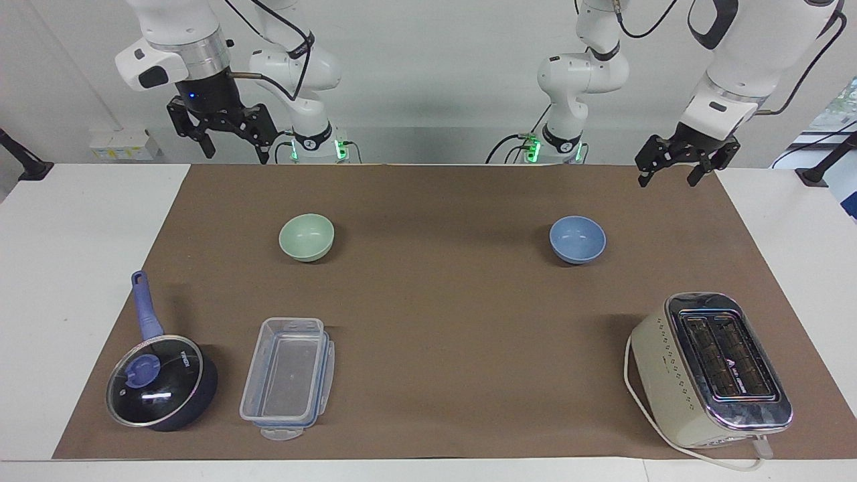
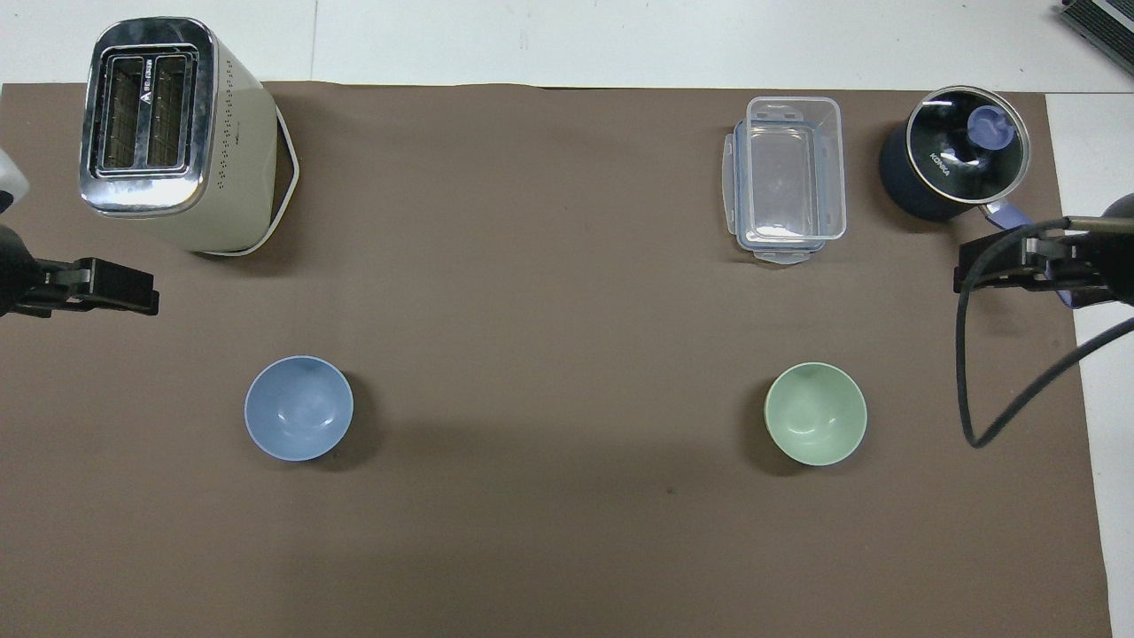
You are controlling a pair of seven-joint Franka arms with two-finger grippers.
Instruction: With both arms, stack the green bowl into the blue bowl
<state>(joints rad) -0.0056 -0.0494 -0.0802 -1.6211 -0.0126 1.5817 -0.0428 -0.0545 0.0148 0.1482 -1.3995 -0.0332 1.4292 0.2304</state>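
Small pale mint-green bowl [image 1: 306, 236] mid-frame | periwinkle-blue bowl [image 1: 577, 239] well apart, both upright, untouched | right gripper [image 1: 223, 138] upper frame, jaws wide | left gripper [image 1: 674, 165] raised, jaws wide, ready.

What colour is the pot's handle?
Blue-purple; the pot's handle shows best in the facing view.

A robotics lab: two white arms [image 1: 576, 73] bolted at a paper-covered table [image 1: 428, 201] against bare walls.
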